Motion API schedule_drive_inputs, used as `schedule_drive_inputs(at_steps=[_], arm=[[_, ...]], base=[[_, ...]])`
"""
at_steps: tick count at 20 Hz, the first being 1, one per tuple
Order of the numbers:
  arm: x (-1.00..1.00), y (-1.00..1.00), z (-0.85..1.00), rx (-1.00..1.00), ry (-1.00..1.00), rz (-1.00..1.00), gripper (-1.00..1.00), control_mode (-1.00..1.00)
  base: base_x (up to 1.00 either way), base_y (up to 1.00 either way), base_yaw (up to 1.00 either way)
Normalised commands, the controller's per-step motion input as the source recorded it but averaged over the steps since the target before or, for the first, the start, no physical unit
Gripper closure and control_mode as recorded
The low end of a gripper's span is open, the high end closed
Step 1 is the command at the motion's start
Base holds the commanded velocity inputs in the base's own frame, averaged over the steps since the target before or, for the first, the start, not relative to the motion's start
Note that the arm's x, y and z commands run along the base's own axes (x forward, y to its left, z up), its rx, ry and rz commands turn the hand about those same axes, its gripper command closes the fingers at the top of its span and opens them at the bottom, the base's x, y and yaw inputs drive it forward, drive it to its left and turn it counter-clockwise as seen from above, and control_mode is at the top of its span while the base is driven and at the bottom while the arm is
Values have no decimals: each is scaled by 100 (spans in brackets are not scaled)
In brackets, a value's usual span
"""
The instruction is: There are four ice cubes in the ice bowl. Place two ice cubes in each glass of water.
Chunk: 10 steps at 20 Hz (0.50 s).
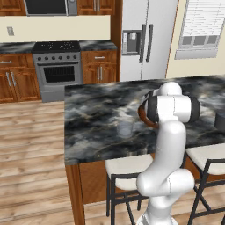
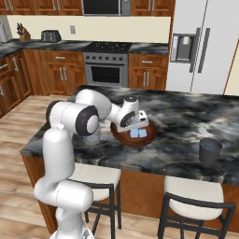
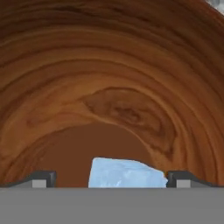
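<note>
My claw (image 3: 111, 179) hung wide open inside the bowl (image 3: 113, 78), holding nothing. Between my two tips (image 3: 41, 178) sat one ice cube (image 3: 124, 174), the right tip close against its edge and a wide space only on the left, so the cube lay ahead along my reach but off to the right in the gap. I judged that a short push forward and a squeeze would take it; a small shift to the right was needed first to centre it. Beyond the cube the bowl's wooden floor and wall curved up around me. From the right base view, my claw (image 2: 138, 122) was low over the bowl, and pale cubes (image 2: 138, 133) lay in it just under my hand. One glass (image 1: 125, 128) stood on the worktop (image 1: 96, 118) beside the bowl, near my arm; a darker glass (image 2: 209, 151) stood well apart at the far end.
</note>
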Motion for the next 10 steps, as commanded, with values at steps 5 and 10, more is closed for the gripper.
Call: schedule_drive_inputs(at_steps=[5,10], arm=[[-16,-8,-1,0,-2,0,-100,-100],[-56,0,-3,0,-5,0,-100,-100]], base=[[0,0,0],[0,0,0]])
